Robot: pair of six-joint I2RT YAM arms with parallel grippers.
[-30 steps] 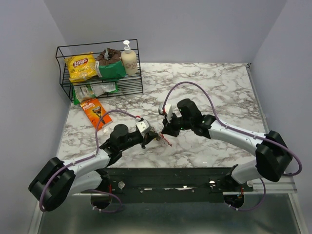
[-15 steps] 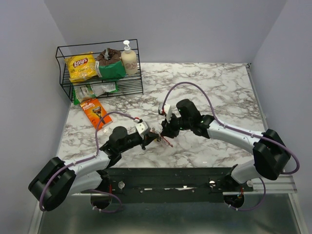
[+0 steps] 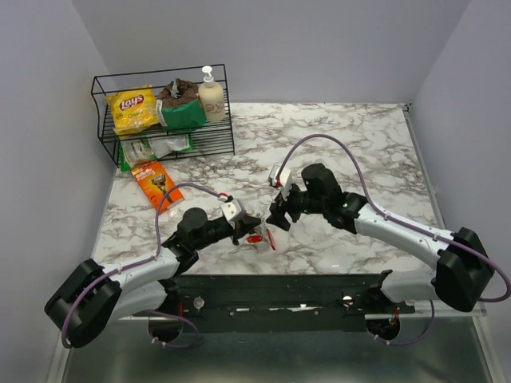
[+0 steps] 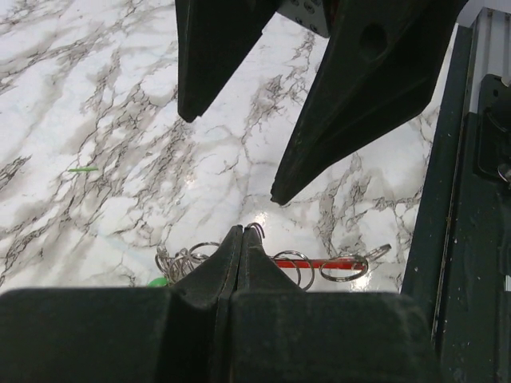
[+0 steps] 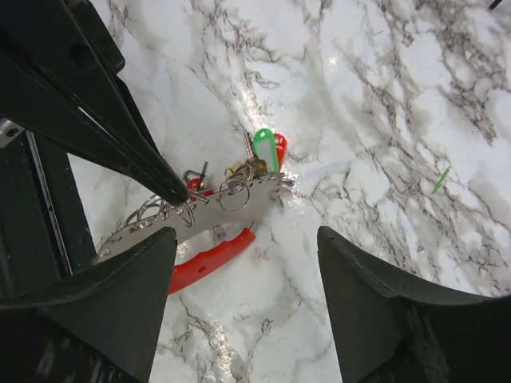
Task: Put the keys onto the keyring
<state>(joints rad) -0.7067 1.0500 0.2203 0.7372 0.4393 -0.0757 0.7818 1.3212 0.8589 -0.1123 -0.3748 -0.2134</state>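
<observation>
Where the two arms meet over the marble table (image 3: pixel 359 152) in the top view, the left gripper (image 3: pixel 255 230) is held up with its jaws pressed together at the cluster of keys (image 3: pixel 254 237). The red loop of the keyring (image 3: pixel 269 238) pokes out just right of its tip. The right gripper (image 3: pixel 277 219) sits just beyond that cluster, apart from it, with its jaws spread.

In the left wrist view, the left gripper's two fingers (image 4: pixel 231 263) meet with no gap, and a thin wire ring peeks out at their tip. The silvery rings and the red bar of the keyring fan out to either side directly beneath them, above the marble. The right gripper's dark fingers (image 4: pixel 351 104) hang above, wide apart and holding nothing.

In the right wrist view, the right gripper's own fingers (image 5: pixel 120 295) frame the keyring from either side, well open, touching none of it. The left gripper's pointed tips come in from the upper left and pinch the silvery rings. A green-headed key (image 5: pixel 265 150) and a red head lie at the far end, and the red loop lies nearest the camera.
</observation>
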